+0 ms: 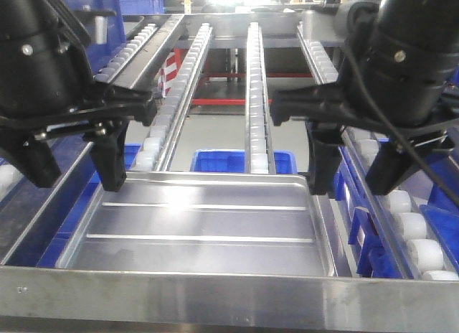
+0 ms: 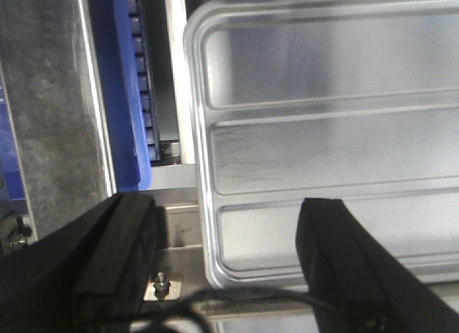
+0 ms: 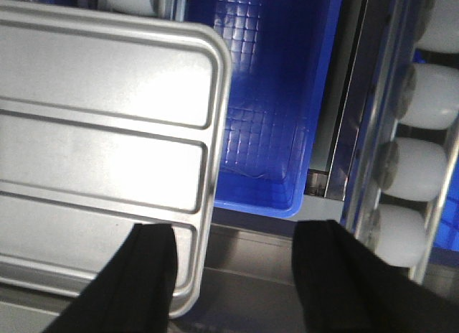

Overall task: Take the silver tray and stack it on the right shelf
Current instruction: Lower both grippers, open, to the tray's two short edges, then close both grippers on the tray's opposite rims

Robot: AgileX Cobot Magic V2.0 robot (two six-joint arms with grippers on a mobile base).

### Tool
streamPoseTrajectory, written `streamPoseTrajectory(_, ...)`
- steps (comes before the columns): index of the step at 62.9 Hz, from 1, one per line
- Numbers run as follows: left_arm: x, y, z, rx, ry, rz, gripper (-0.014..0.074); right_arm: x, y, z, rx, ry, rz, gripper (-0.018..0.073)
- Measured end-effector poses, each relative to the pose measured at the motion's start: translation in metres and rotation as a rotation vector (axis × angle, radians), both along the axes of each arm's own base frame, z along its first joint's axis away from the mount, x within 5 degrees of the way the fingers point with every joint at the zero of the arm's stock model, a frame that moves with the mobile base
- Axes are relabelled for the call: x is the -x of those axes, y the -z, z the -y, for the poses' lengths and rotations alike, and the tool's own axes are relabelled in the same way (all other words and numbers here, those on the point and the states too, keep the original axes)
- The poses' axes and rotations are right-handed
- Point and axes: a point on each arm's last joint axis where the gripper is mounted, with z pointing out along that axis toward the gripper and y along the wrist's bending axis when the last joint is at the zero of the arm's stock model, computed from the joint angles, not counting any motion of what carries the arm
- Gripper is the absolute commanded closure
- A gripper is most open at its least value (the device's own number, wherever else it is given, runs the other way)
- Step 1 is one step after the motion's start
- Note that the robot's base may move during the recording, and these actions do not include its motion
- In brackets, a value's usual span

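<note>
The tray lay flat on the shelf, looking light, stiff and slick. The left gripper and right gripper gaped wide, each straddling a rolled side rim, the likeliest hold.

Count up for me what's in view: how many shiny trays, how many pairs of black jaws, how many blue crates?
Silver tray: 1
Pairs of black jaws: 2, one on the left gripper, one on the right gripper
Blue crates: at least 3, all partly hidden by the rack, so no exact count
Total: at least 6
</note>
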Motion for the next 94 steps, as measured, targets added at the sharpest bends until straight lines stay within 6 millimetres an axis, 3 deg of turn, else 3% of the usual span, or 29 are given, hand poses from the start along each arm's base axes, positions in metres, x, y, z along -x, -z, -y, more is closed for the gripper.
streamPoseTrajectory(38, -0.016, 0.04, 0.008, -0.043, -0.024, -0.05, 0.026, -0.015, 0.044, -0.011, 0.024, 0.007, -0.076, 0.0093)
streamPoseTrajectory(72, -0.021, 0.046, 0.007, -0.037, -0.046, -0.053, 0.026, -0.016, 0.046, -0.013, 0.022, -0.006, -0.067, 0.0097)
streamPoseTrajectory(77, -0.021, 0.046, 0.007, -0.037, -0.046, -0.053, 0.0279, -0.016, 0.046, -0.013, 0.025, -0.014, -0.066, 0.015)
streamPoseTrajectory(83, -0.021, 0.046, 0.007, -0.033, -0.047, -0.053, 0.0342, -0.016, 0.046, -0.013, 0.027, -0.017, -0.065, 0.0293)
streamPoseTrajectory(92, -0.021, 0.046, 0.008, -0.025, -0.05, -0.051, 0.0509, -0.016, 0.046, -0.013, 0.026, -0.018, -0.066, 0.0517)
streamPoseTrajectory(94, -0.021, 0.047, 0.008, -0.026, -0.05, -0.053, 0.0559, -0.016, 0.045, -0.013, 0.026, -0.018, -0.067, 0.0508)
